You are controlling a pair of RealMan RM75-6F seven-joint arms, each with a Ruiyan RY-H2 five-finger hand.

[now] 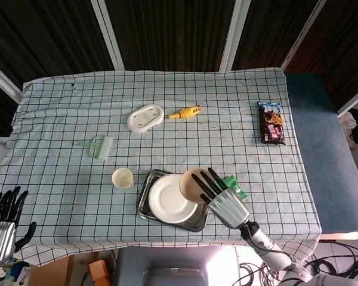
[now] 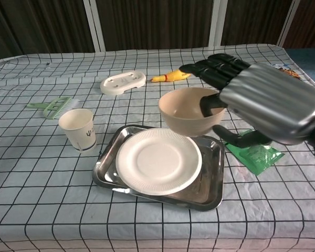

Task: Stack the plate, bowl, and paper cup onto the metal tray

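Beige round bowl [image 2: 190,111] is held in your right robot hand [image 2: 262,102], fingers over the far rim and thumb beneath, raised clear of the desk [image 2: 37,173] and tilted slightly toward the camera. In the chest view it hangs above the far right corner of the rectangular metal tray [image 2: 212,186], not touching it. In the head view the bowl [image 1: 193,182] overlaps the tray's right edge, with the right robot hand [image 1: 224,201] reaching in from the lower right.

White round paper plate [image 2: 158,160] lies flat inside the metal tray [image 1: 144,196], covering most of it. White paper cup [image 2: 78,129] stands upright on the checked cloth, just beside the tray's left edge.

Your left robot hand [image 1: 3,220] sits at the lower left corner of the head view, off the desk, fingers spread and holding nothing.

Green foil packet [image 2: 256,156] lies right of the tray, partly hidden behind the right robot hand.
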